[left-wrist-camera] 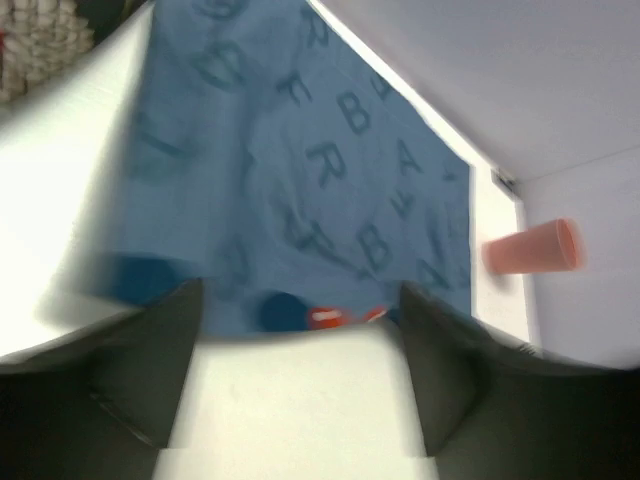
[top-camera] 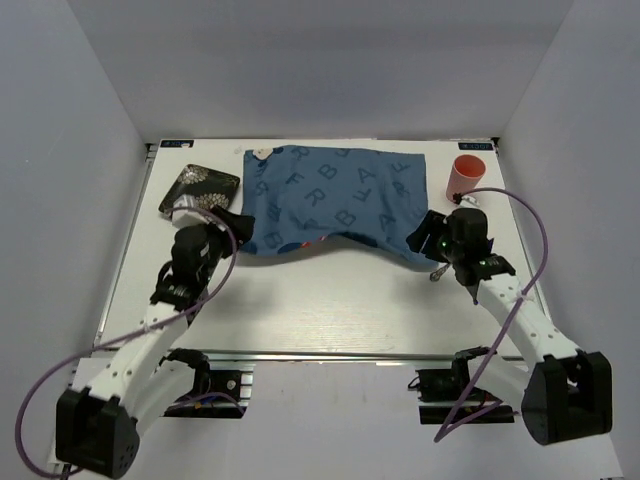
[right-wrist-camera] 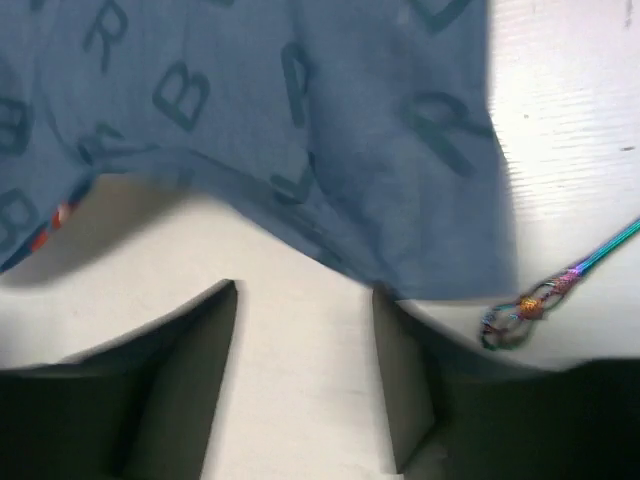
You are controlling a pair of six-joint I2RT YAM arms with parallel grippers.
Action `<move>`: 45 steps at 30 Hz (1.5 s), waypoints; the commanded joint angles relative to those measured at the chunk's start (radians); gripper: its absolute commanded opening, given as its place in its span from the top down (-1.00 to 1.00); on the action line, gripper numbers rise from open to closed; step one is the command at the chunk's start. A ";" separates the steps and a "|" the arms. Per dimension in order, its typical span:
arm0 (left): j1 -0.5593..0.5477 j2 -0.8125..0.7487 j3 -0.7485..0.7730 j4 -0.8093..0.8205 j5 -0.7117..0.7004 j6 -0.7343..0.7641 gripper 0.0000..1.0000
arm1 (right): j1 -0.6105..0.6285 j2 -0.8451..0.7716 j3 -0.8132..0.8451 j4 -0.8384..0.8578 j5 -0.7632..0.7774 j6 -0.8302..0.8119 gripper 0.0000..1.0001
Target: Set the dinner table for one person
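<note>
Top external: one table [top-camera: 330, 300], mat [top-camera: 335, 195], cup [top-camera: 463, 177] (pink).

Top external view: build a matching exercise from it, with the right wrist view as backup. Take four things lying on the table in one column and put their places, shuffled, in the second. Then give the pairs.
Things
1. blue lettered cloth
2. coral cup
3. dark patterned dish
4. rainbow-coloured utensil

Places
A. far left part of the dinner table
B. on bare tabletop beside the cloth's near right corner
C. far right part of the table
D. spread across the far middle

Pairs: 1-D, 2-C, 3-A, 4-B
</note>
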 commanded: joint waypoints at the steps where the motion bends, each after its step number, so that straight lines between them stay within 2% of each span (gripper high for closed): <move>1: -0.006 -0.239 -0.097 -0.022 0.022 -0.054 -0.95 | -0.005 -0.135 -0.026 0.151 -0.010 0.015 -0.34; 2: -0.006 -0.277 -0.096 -0.059 0.004 -0.045 -0.96 | -0.005 -0.152 -0.015 0.111 -0.002 0.005 -0.66; 3: -0.006 -0.309 -0.093 -0.108 -0.006 -0.040 -0.96 | -0.003 -0.152 -0.012 0.111 -0.002 -0.004 -0.78; 5: -0.006 -0.369 -0.077 -0.173 -0.030 -0.020 -0.96 | -0.003 -0.142 -0.005 0.105 -0.008 -0.024 -0.79; 7: -0.006 -0.351 -0.051 -0.204 -0.052 -0.023 -0.96 | 0.000 -0.079 0.021 0.091 -0.008 -0.020 -0.79; 9: 0.005 -0.216 -0.004 -0.222 -0.044 -0.023 -0.96 | 0.003 0.043 0.076 0.089 -0.060 -0.014 -0.79; 10: 0.005 -0.147 0.074 -0.230 -0.024 -0.008 -0.96 | 0.010 0.096 0.106 0.079 -0.080 -0.015 -0.79; 11: 0.005 0.020 0.125 -0.245 0.017 -0.005 -0.96 | 0.014 0.154 0.141 0.059 -0.118 -0.023 -0.79; 12: 0.005 0.113 0.188 -0.314 0.019 -0.005 -0.96 | 0.027 0.274 0.234 0.027 -0.120 -0.024 -0.78; 14: -0.006 0.340 0.360 -0.381 0.040 -0.002 -0.96 | 0.037 0.384 0.316 -0.064 -0.114 -0.032 -0.79; 17: -0.006 0.563 0.505 -0.457 0.075 -0.003 -0.96 | 0.060 0.544 0.397 -0.113 -0.090 -0.035 -0.79; 20: -0.006 0.681 0.591 -0.530 0.075 -0.011 -0.96 | 0.080 0.625 0.442 -0.158 -0.051 -0.047 -0.79; 22: -0.006 0.744 0.589 -0.538 0.072 -0.026 -0.96 | 0.089 0.653 0.456 -0.187 -0.013 -0.057 -0.79; 24: -0.006 0.769 0.550 -0.525 0.059 -0.037 -0.96 | 0.090 0.658 0.443 -0.196 0.051 -0.060 -0.79; 28: -0.006 0.780 0.475 -0.518 0.034 -0.075 -0.96 | 0.098 0.676 0.437 -0.228 0.084 -0.092 -0.78; 37: -0.024 0.735 0.239 -0.385 0.040 -0.126 -0.96 | 0.104 0.768 0.437 -0.238 0.088 -0.107 -0.79; 45: -0.024 0.668 0.200 -0.405 0.013 -0.128 -0.96 | 0.109 0.747 0.405 -0.218 0.101 -0.092 -0.79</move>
